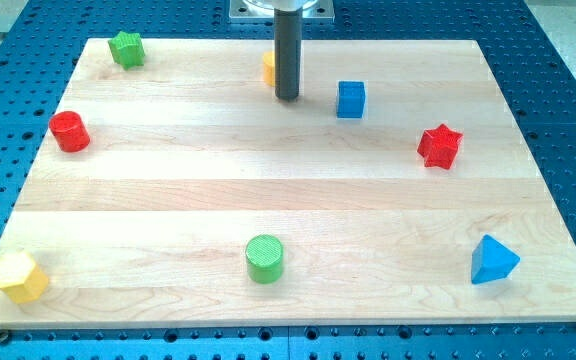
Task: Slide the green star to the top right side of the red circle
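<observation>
Yellow block and green cylinder nearest; green star at worktop 10 o'clock corner, red circle at 9; my tip near 12, far from both; no gripper fitted; approach star from its 12, push toward 6, stop short.

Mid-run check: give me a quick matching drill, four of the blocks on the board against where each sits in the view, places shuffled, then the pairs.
Blocks:
1. green star
2. red circle
3. blue triangle
4. green circle

Places:
A. bottom centre
B. top left corner
C. left edge, below the green star
D. bottom right

Pairs: 1-B, 2-C, 3-D, 4-A

My tip is at top centre, apart from all four.
</observation>
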You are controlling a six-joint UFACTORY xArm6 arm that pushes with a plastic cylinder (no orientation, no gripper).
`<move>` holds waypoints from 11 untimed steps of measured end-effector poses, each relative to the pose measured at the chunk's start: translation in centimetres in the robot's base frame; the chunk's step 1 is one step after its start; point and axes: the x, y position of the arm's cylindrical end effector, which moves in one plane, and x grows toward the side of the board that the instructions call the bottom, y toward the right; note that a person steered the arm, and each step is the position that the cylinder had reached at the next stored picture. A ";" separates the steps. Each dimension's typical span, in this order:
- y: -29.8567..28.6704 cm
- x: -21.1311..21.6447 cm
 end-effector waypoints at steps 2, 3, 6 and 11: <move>-9.4 -1.4; -11.1 -6.7; -16.9 -11.6; -21.1 -5.2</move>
